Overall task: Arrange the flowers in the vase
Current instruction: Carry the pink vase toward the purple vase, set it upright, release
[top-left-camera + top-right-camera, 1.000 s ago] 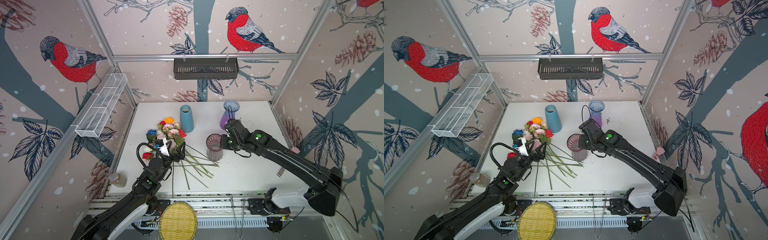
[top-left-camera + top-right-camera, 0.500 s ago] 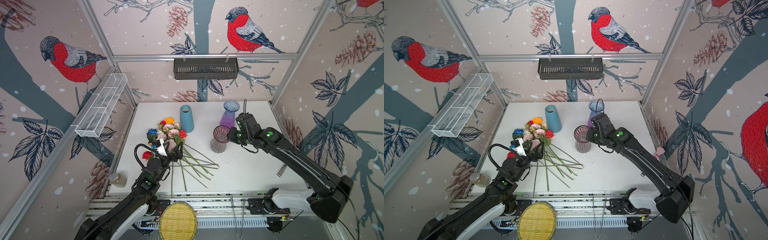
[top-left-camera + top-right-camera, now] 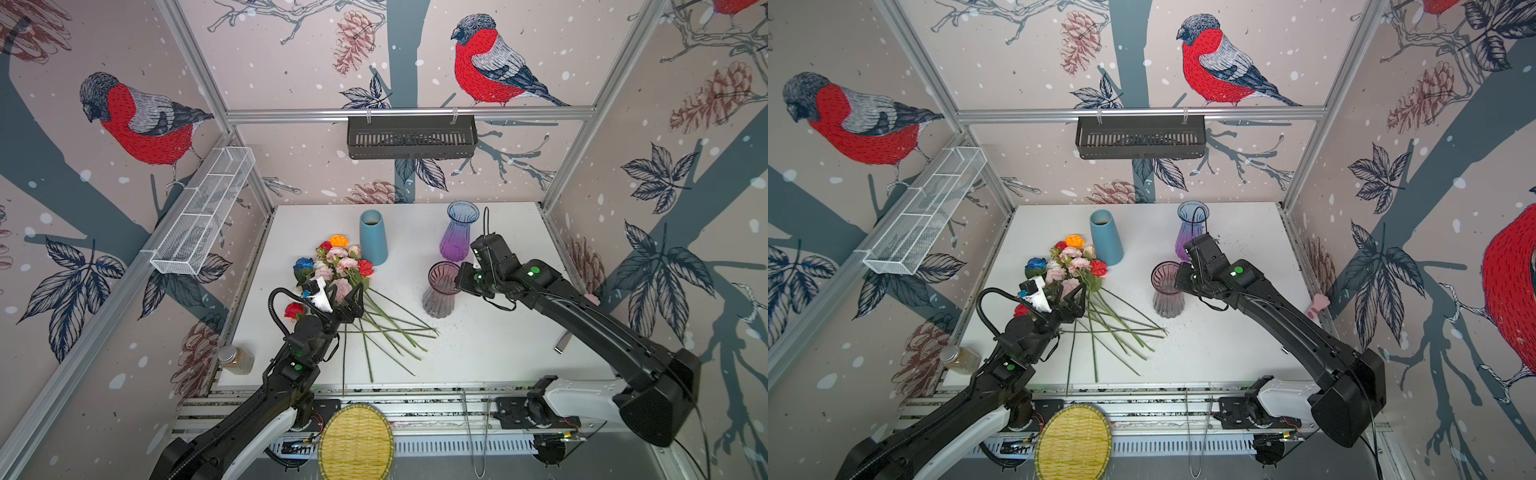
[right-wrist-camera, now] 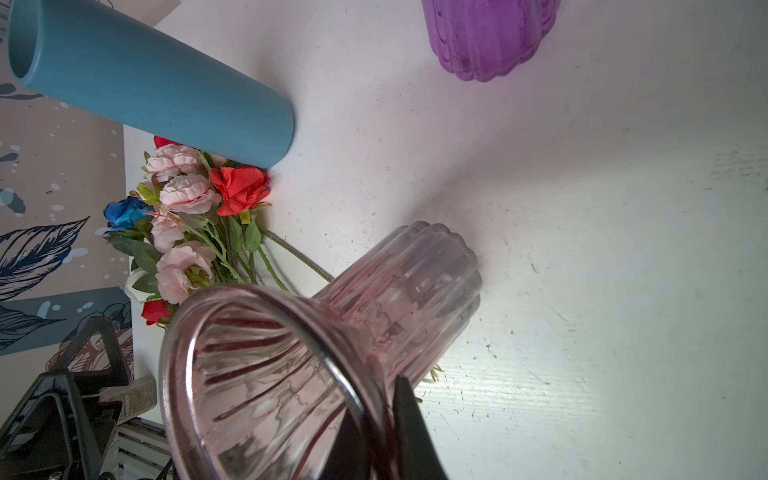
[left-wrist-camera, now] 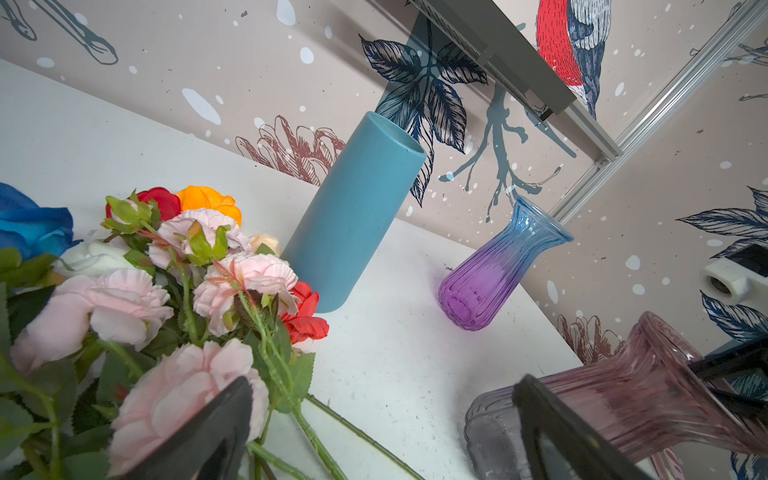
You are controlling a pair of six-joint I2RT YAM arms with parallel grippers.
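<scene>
**Top views**
- Flowers (image 3: 338,266): one loose bunch flat on the white table (image 3: 498,353). The heads (pink, red, orange, blue, white) point toward the teal tapered vase (image 3: 373,241). The green stems (image 3: 386,332) fan toward the front edge. None is in a vase yet.
- Left gripper (image 3: 347,297): jaws spread wide, poised above the bunch where heads meet stems, probably to gather stems there.
- Pink glass vase (image 3: 1167,291): tilted, mid-table, just beside the stem ends. This looks like the chosen receiver, set within easy reach of the bunch.
- Right gripper (image 3: 459,278): at the pink vase's mouth.
- Blue-to-purple glass vase (image 3: 457,237): upright behind the pink one, apart from it.

**Left wrist view**
- Fingers (image 5: 208,432): far apart, nothing between them. A pink bloom lies under one, the pink glass vase (image 5: 623,399) behind the other.

**Right wrist view**
- Right gripper (image 4: 378,440): one finger inside the flared rim, one outside, the glass wall between them. Whether they press the glass or have slackened cannot be told. The placement suits steadying the vase.
- Flowers (image 4: 187,208): beyond the vase, against the teal vase's base.
</scene>
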